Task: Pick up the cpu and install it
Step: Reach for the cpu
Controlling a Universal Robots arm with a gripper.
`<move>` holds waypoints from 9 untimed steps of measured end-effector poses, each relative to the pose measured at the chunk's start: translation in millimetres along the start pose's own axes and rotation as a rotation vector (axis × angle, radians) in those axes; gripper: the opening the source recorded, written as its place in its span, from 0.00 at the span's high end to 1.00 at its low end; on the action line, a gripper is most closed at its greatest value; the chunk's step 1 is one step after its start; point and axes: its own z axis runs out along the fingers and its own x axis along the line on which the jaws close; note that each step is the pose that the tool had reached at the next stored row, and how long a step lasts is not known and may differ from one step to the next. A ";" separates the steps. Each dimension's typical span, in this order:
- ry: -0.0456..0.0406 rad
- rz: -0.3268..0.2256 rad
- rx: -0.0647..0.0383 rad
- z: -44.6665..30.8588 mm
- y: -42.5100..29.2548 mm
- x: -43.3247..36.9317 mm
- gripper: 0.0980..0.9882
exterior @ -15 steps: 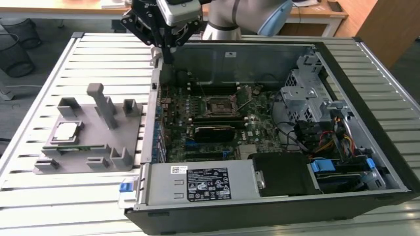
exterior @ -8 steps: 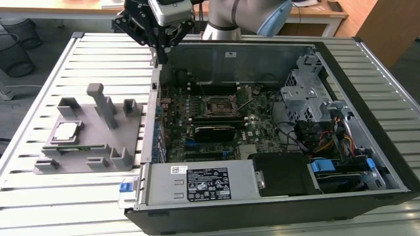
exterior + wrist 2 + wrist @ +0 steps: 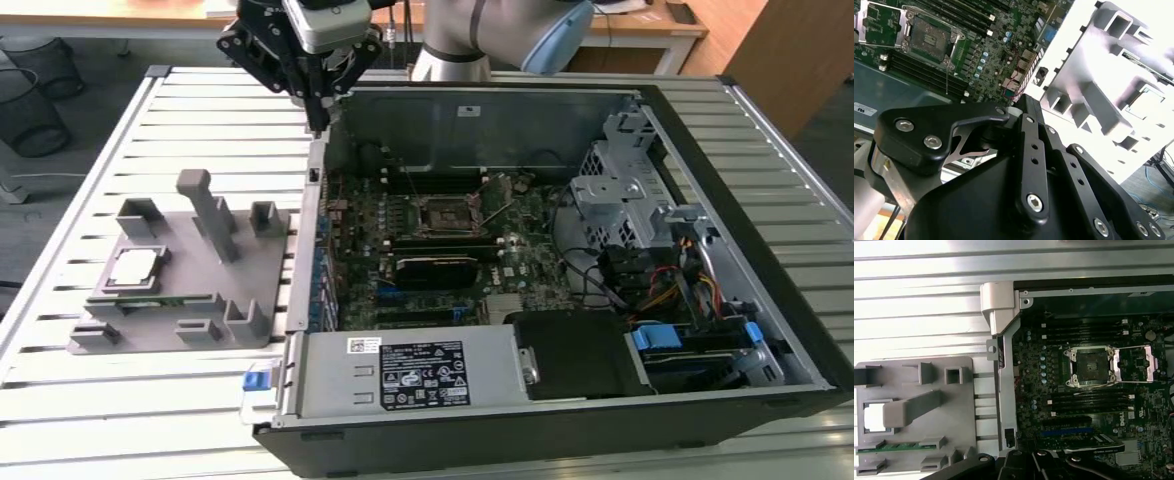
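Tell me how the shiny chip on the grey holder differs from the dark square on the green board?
The cpu is bright silver; the socket is dark with a metal rim. The cpu sits in the grey fixture outside the case; the socket is on the motherboard inside it. Both are square and lie flat.

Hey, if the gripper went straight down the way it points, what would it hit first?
Probably the rim of the computer case's side wall, directly beneath the gripper in the exterior view. Depth is unclear, so it might just miss onto the table.
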 end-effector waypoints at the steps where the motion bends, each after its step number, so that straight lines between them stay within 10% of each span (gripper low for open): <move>1: 0.0000 0.000 0.000 0.0 -0.1 1.3 0.99; 9: 0.0000 0.000 0.000 0.1 -0.5 11.2 0.99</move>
